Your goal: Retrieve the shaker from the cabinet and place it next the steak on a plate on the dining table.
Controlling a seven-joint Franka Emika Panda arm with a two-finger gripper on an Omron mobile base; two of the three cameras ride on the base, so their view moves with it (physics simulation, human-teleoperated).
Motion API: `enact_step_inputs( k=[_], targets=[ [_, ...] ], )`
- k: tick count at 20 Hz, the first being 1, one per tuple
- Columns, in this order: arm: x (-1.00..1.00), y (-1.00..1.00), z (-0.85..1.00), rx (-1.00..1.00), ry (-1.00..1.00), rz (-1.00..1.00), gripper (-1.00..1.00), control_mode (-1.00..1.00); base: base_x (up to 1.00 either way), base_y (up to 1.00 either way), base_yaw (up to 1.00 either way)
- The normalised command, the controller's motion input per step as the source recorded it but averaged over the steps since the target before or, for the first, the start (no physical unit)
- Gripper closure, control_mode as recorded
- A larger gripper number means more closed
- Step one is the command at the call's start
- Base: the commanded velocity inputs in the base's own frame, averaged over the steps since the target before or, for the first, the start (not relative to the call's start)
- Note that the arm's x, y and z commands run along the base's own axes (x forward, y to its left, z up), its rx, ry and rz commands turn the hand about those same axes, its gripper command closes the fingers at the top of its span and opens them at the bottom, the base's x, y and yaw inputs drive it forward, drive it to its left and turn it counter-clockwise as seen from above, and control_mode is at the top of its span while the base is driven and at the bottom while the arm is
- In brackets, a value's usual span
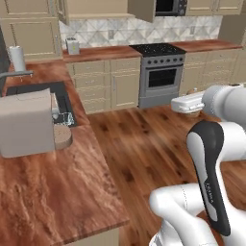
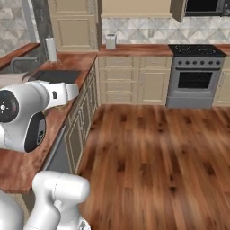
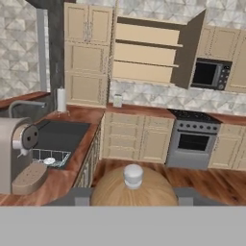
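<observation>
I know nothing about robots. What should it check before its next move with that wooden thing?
1. Shaker in the hand: ok, a finger sits on each side of it.
2. Shaker out of the cabinet: ok, the door is open and the shelves look bare.
3. Floor free for driving: ok.
4. Grip firm enough for travel: cannot tell.
5. Where the dining table, plate and steak are: cannot tell.
</observation>
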Motion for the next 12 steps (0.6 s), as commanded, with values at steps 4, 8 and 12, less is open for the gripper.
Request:
enact_step_inputs(
  k=[4,8,12],
  targets=[
    [0.00,0.00,0.00,0.00,0.00,0.00,1.00,1.00,-1.00,0.97,0.00],
    [0.00,0.00,0.00,0.00,0.00,0.00,1.00,1.00,-1.00,0.79,0.00],
    [0.00,0.00,0.00,0.00,0.00,0.00,1.00,1.00,-1.00,0.67,0.00]
  ],
)
